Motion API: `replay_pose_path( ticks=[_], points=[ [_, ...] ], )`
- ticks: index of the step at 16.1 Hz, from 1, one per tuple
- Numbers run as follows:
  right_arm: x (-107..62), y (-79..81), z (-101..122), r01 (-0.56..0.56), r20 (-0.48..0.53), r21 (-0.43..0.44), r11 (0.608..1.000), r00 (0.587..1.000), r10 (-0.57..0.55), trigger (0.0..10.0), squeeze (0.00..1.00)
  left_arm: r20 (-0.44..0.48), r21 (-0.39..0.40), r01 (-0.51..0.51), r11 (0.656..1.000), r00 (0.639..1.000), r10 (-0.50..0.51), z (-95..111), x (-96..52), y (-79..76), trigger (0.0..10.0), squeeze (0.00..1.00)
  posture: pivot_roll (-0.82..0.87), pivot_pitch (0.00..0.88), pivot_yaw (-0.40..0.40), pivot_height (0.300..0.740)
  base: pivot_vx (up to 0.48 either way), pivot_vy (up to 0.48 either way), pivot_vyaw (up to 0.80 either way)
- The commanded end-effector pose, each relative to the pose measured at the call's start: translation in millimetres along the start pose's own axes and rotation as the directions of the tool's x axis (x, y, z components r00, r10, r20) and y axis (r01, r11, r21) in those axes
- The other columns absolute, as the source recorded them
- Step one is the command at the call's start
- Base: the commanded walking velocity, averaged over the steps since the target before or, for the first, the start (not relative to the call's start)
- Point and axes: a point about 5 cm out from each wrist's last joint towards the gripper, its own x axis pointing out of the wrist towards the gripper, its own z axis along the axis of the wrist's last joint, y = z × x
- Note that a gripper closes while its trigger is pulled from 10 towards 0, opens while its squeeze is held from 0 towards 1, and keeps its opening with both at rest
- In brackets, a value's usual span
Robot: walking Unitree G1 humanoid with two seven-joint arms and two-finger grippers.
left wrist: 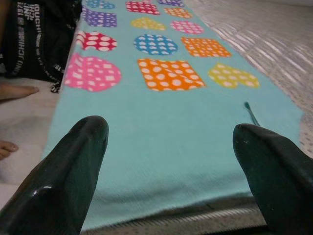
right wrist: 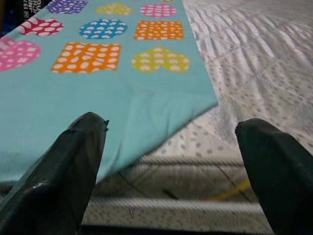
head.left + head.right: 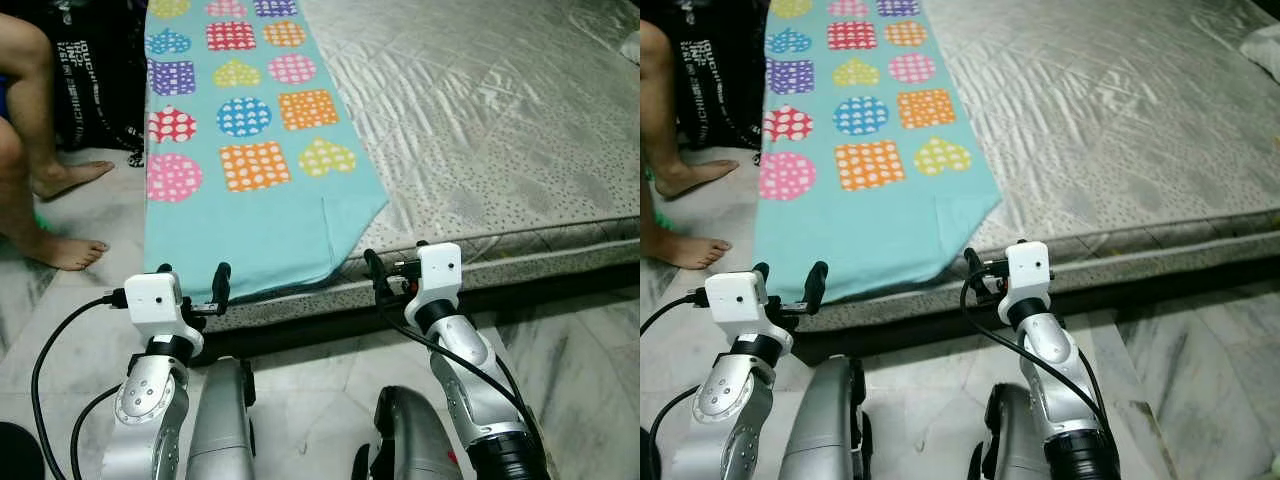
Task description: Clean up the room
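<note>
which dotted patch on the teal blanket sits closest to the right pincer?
The yellow heart, last in the right column of the teal blanket. The orange square and pink circle share its row, further from the right pincer.

Two silver metal arms, round and shiny at the joints. A white box with a small dark dot at each wrist. Long black fingers on the left gripper (image 3: 192,283) and the right gripper (image 3: 385,272). Thin black cables looping along both arms. Dark grey, rounded legs below.

Left gripper (image 3: 192,287), right gripper (image 3: 385,272): both raised forward, fingers spread.
</note>
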Motion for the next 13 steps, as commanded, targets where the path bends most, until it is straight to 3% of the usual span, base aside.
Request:
replay_pose_path(
  ticks=[1,8,13],
  points=[
    [-0.7,0.2,-0.5,-0.009,0.0,0.003,1.0,1.0,0.009,10.0,0.0,0.007,-0.002,0.006,1.0,1.0,-0.006,1.7,-2.3,1.0,10.0,0.0,0.08,0.242,-0.039,0.586,0.375,0.0,0.0],
    [1.0,1.3,1.1,-0.013,0.006,-0.006,1.0,1.0,0.013,10.0,0.0,0.006,0.0,0.008,1.0,1.0,-0.008,2.4,-0.8,1.8,10.0,0.0,0.08,0.248,-0.034,0.586,0.301,0.0,0.0],
    [1.3,0.8,1.7,-0.015,0.014,-0.015,1.0,1.0,0.015,10.0,0.0,-0.006,0.001,-0.002,1.0,1.0,0.002,1.0,1.3,0.9,10.0,0.0,0.08,0.246,-0.031,0.586,0.0,0.0,0.17]
  ],
)
